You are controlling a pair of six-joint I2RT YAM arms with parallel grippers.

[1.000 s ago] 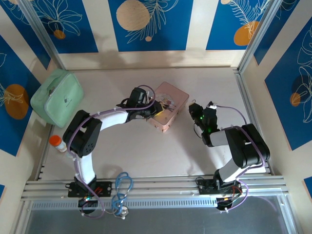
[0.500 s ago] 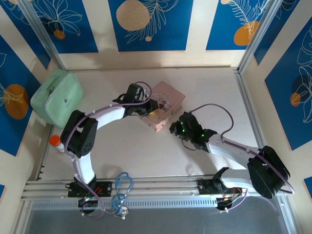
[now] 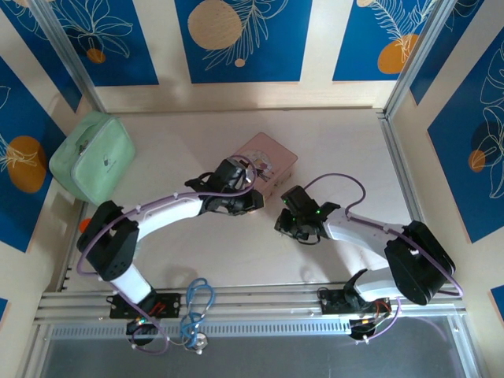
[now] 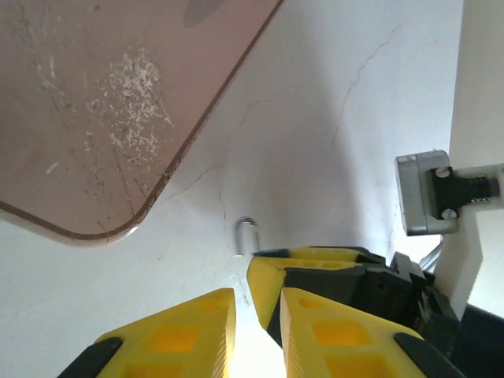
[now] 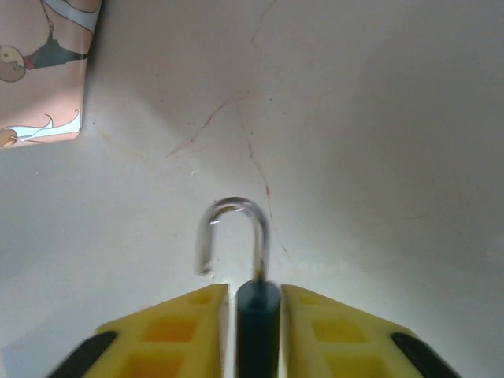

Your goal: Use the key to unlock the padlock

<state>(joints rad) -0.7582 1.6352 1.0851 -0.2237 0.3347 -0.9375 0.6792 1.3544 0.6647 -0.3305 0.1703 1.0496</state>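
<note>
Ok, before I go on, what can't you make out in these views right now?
- The key: whether the left gripper holds it. In the left wrist view, the bottom edge cuts off the gap.
- The padlock body and keyhole: in the right wrist view, the right gripper covers its sides and the bottom edge cuts off the rest.
- Where both grippers meet: too small in the top view.
- The pink tin: cut off by the frame edge in both wrist views.

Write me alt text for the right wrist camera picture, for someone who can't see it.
A small padlock with a dark blue body is held between the yellow fingers of the right tool, its silvery shackle open with one end free. Beyond it lies a pale, faintly veined table, with a corner of a pink picture tin at upper left.
</note>
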